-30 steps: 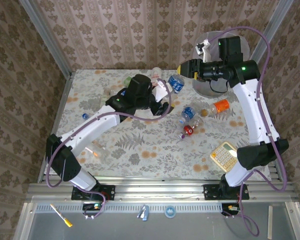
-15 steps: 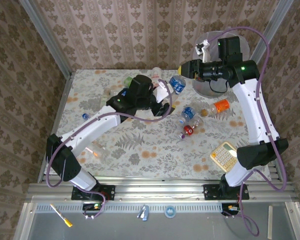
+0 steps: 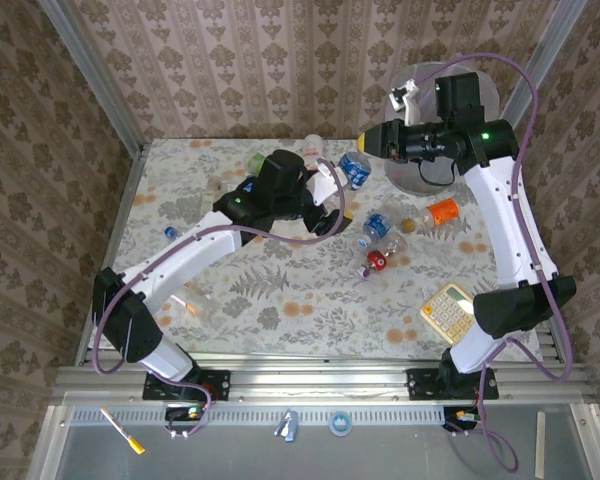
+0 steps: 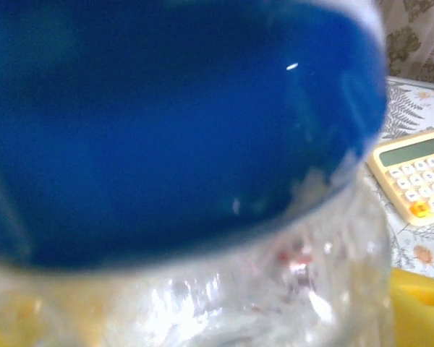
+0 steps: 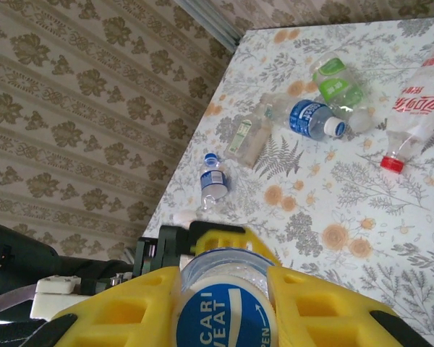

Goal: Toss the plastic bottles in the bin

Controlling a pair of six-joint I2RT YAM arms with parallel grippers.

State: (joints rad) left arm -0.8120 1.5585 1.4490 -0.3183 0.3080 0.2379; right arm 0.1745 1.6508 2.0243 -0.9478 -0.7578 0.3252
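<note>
A clear plastic bottle with a blue label (image 3: 353, 168) hangs in the air between both grippers, over the far middle of the table. My right gripper (image 5: 224, 311) is shut on its blue cap end, and its yellow fingers (image 5: 116, 311) press on both sides. My left gripper (image 3: 335, 190) stands open, its fingers spread around the bottle's body. That same bottle (image 4: 188, 144) sits close and blurred in the left wrist view. The grey bin (image 3: 404, 176) stands at the far right, partly hidden behind my right arm.
More bottles lie on the floral table: a blue-labelled one (image 3: 377, 225), a red-capped one (image 3: 376, 262), an orange one (image 3: 442, 212), a small one (image 3: 170, 232), a green-labelled one (image 5: 334, 79) and a cola one (image 5: 419, 101). A beige calculator (image 3: 450, 310) sits near right.
My right gripper has closed on the bottle's cap end. The left gripper's fingers have spread wider around the bottle. Both arms have hardly shifted.
</note>
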